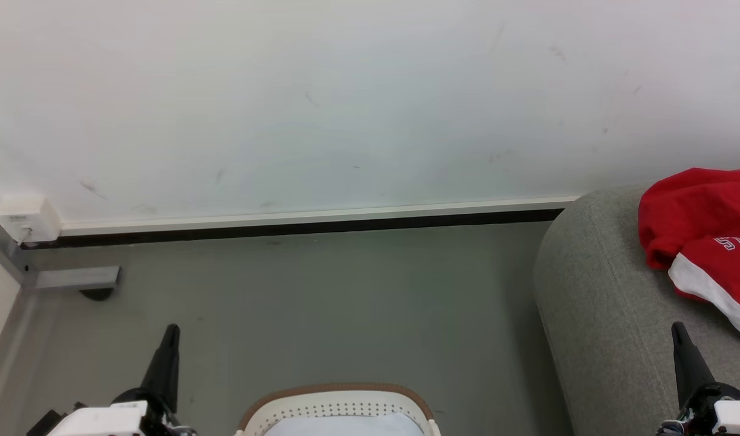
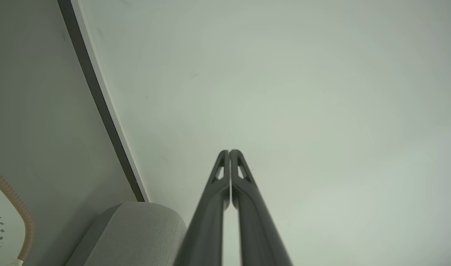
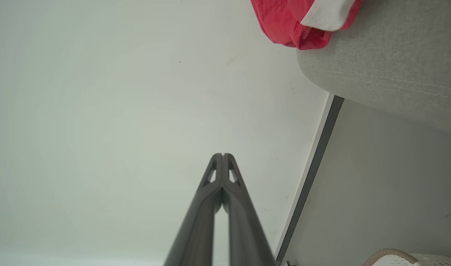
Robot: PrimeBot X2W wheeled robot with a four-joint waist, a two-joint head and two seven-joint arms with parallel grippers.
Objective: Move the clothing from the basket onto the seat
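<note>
Head view: clothing (image 1: 697,218) lettering (image 1: 733,242) maybe "ST"; left end effector (image 1: 172,330), right end effector (image 1: 678,327) pinched.

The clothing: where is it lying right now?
In the head view the clothing lies on the grey seat at the far right, beyond the right gripper, well apart from the basket.

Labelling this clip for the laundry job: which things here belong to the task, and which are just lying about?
Part of the job: red clothing, grey seat, basket.
Just lying about: white wall box, grey metal bracket, skirting board.
</note>
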